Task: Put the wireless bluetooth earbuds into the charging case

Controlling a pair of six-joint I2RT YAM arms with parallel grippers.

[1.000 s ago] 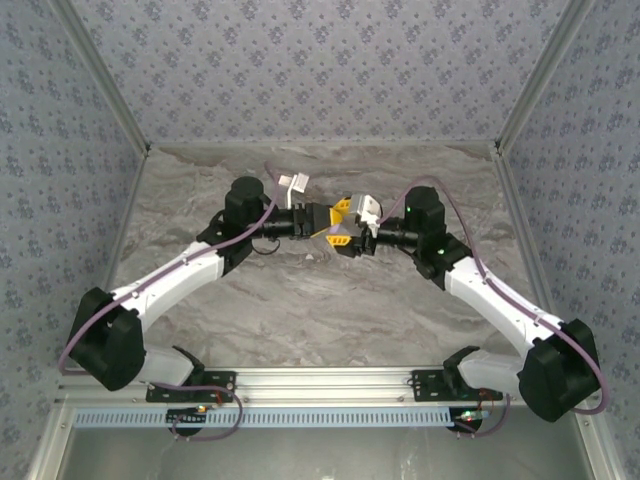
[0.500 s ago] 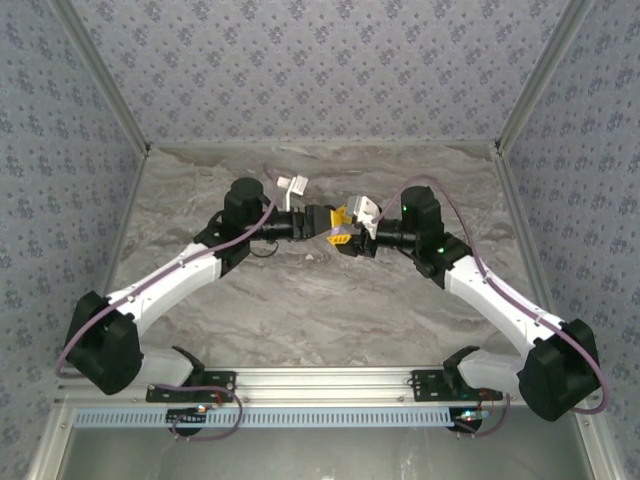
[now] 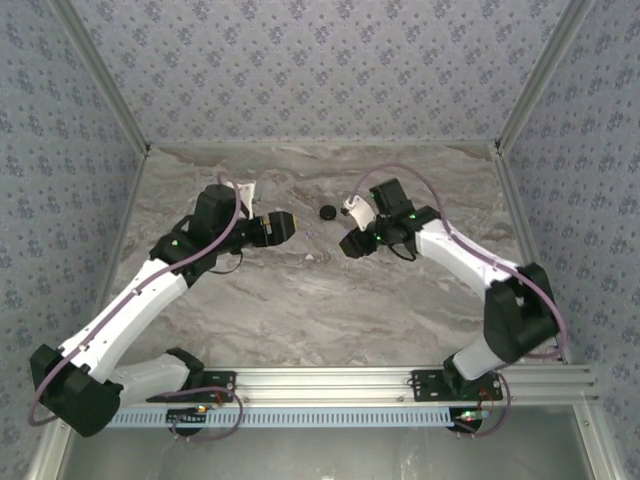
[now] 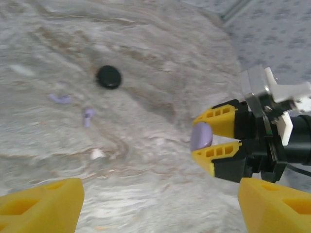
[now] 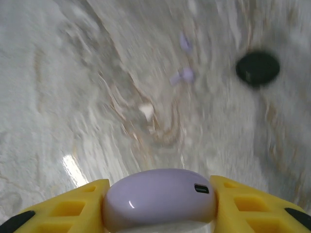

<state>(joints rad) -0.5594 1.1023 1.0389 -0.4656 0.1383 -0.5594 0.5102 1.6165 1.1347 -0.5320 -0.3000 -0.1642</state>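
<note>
Top external view: the left gripper (image 3: 283,226) and right gripper (image 3: 350,244) are hovering apart over the middle of the table (image 3: 300,300), a black disc (image 3: 325,211) lying nearer the far edge. Left wrist view: the left fingers (image 4: 41,204) are standing spread wide and empty, while the right gripper is pinching the lavender charging case (image 4: 200,136). Right wrist view: two small lavender earbuds (image 5: 182,75) are lying on the table near the disc.
</note>
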